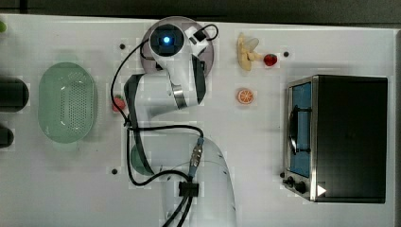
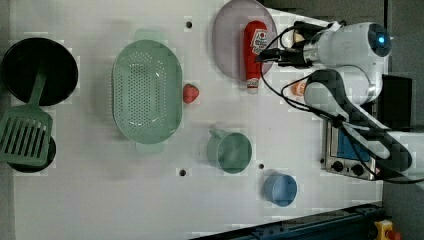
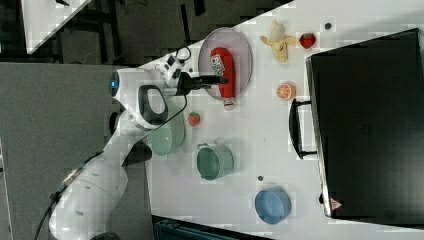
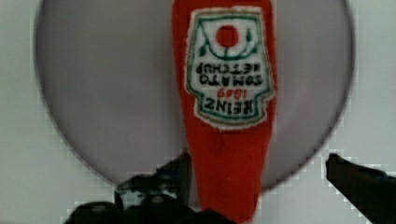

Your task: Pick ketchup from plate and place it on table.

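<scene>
The ketchup (image 4: 229, 116), a red bottle with a white label, lies on the pale lilac-grey plate (image 4: 116, 93). Its capped end (image 2: 252, 87) sticks out past the plate's rim onto the white table (image 2: 300, 150). My gripper (image 4: 257, 168) is open over the bottle's narrow part, with one black finger (image 4: 173, 172) close beside it and the other finger (image 4: 350, 172) well clear. In the left view the gripper (image 2: 264, 54) sits at the ketchup's (image 2: 253, 47) side over the plate (image 2: 230, 40). From the top, my arm covers most of the plate (image 1: 215, 56).
A green perforated basket (image 2: 146, 92), a strawberry (image 2: 190, 93), a green cup (image 2: 230, 152) and a blue bowl (image 2: 280, 190) stand on the table. A toaster oven (image 1: 345, 137), a banana (image 1: 246, 52) and an orange slice (image 1: 245, 96) lie at the top view's right.
</scene>
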